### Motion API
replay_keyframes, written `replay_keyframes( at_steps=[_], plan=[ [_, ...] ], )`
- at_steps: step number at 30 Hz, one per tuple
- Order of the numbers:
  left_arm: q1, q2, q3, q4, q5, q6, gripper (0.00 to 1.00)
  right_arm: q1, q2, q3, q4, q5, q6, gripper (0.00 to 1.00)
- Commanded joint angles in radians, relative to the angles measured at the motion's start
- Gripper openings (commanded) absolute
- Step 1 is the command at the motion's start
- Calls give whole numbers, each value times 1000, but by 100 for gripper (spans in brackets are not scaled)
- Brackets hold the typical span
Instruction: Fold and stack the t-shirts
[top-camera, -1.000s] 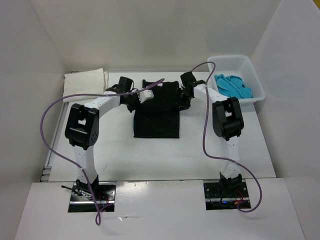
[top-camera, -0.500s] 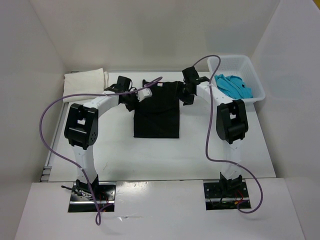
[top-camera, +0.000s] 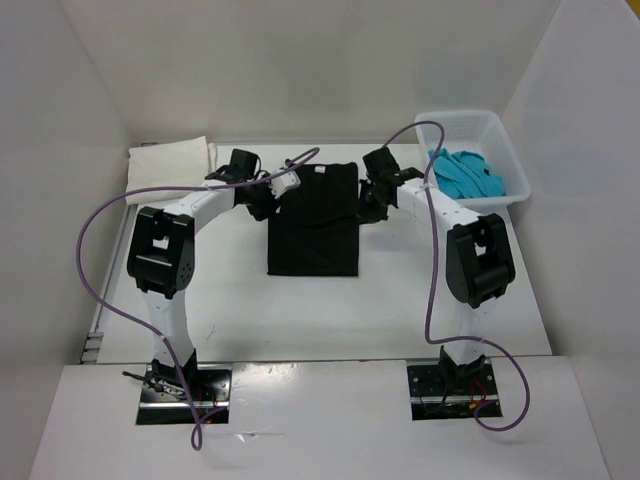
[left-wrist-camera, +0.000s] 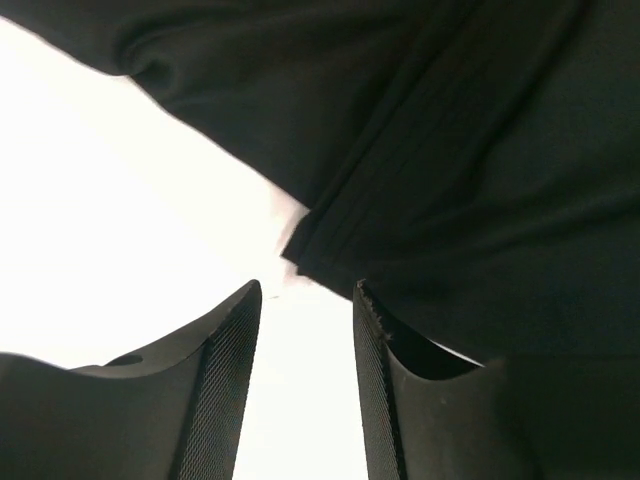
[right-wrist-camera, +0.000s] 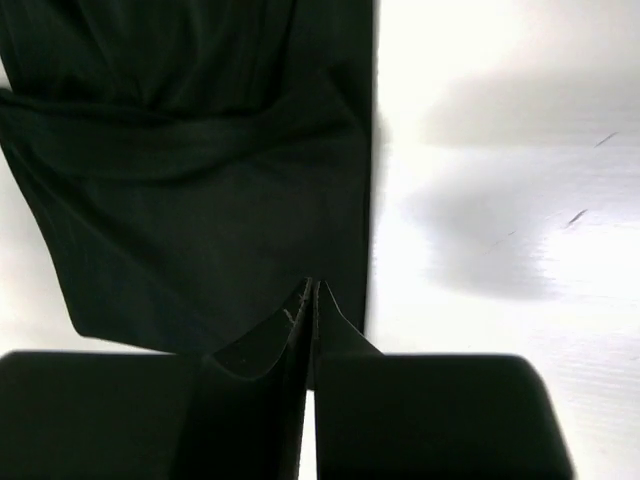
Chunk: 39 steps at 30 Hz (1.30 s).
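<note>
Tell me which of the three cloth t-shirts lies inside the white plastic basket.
The bright turquoise cloth t-shirt, crumpled in the white plastic basket. The black t-shirt lies mid-table; the cream-white one, far left.

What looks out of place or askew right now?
Nothing spilled or damaged. On the black t-shirt, folded layers don't line up by the left gripper; one juts past the other. The turquoise t-shirt lies crumpled in the basket.

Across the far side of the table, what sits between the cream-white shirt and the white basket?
The top view shows the black t-shirt there, with the left pincer at one side edge and the right pincer at the other.
</note>
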Motion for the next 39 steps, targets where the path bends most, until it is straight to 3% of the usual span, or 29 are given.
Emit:
replay_keyframes(
  at_steps=[1, 2, 3, 4, 6, 8, 12, 16, 30, 36, 38, 39],
  plan=[
    [25, -36, 58, 17, 17, -31, 50, 30, -15, -23, 56, -22, 13, 7],
    [25, -36, 69, 2, 17, -45, 52, 30, -1, -11, 66, -23, 13, 13],
    [37, -36, 69, -12, 29, -54, 53, 30, 16, 0, 66, -23, 4, 26],
    [37, -36, 83, -23, 43, -54, 56, 39, 51, 29, 66, -14, 4, 52],
    [67, -10, 109, -89, 122, -80, 57, 39, 108, 93, 66, 14, -30, 57],
    [78, 36, 161, -178, 216, -108, 61, 39, 146, 146, 56, 39, -42, 57],
    [100, 74, 160, -189, 305, -202, 62, 39, 246, 230, 19, 51, -82, 58],
    [109, 117, 158, -184, 316, -239, 67, 39, 312, 289, 8, 106, -91, 58],
    [109, 240, 210, -190, 328, -331, 69, 49, 377, 390, -33, 157, -130, 59],
    [98, 249, 219, -190, 359, -331, 52, 49, 377, 365, -24, 148, -130, 57],
    [86, 249, 230, -201, 368, -321, 38, 49, 386, 365, -24, 138, -130, 49],
    [86, 249, 230, -201, 368, -321, 32, 49, 386, 356, -24, 138, -121, 37]
  ],
)
